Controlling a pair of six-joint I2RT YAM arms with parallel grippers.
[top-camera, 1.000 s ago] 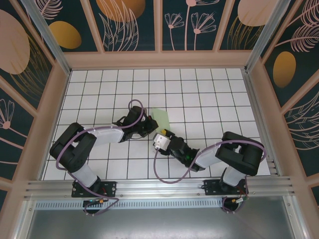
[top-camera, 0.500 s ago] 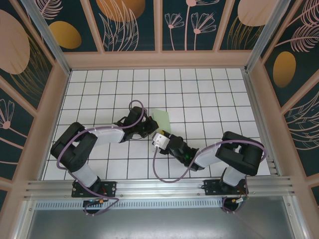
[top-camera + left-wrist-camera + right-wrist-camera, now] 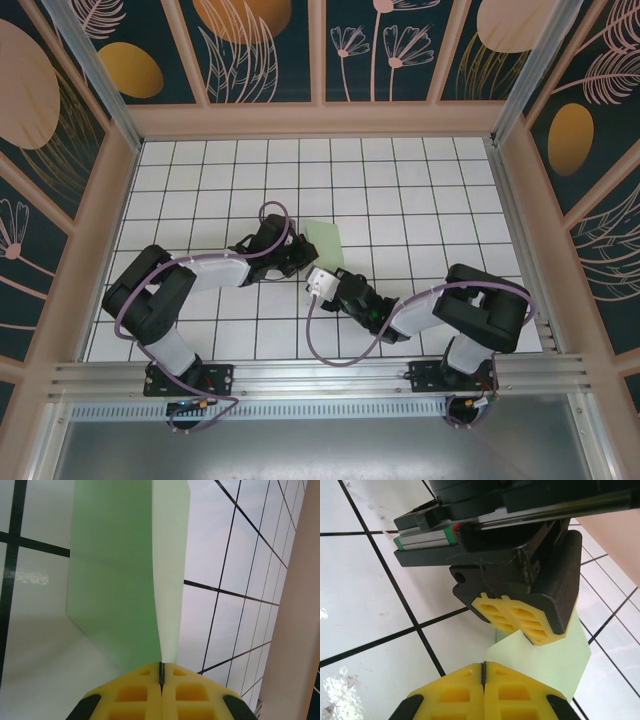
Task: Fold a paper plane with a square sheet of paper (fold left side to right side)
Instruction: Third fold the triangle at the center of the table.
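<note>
The left end effector (image 3: pixel 161 674) is clamped shut on the near edge of the square sheet of paper (image 3: pixel 112 575), apparently holding one flap up off the white-grid worktop (image 3: pixel 430 200) so it can swing across onto the other half. The right end effector (image 3: pixel 483 674) is closed too, at the bottom centre of its wrist view. The green sheet runs behind its right pad, and I cannot tell whether any paper is caught. Seen from overhead, the sheet lies just above centre, right of the left end effector and above the right one.
</note>
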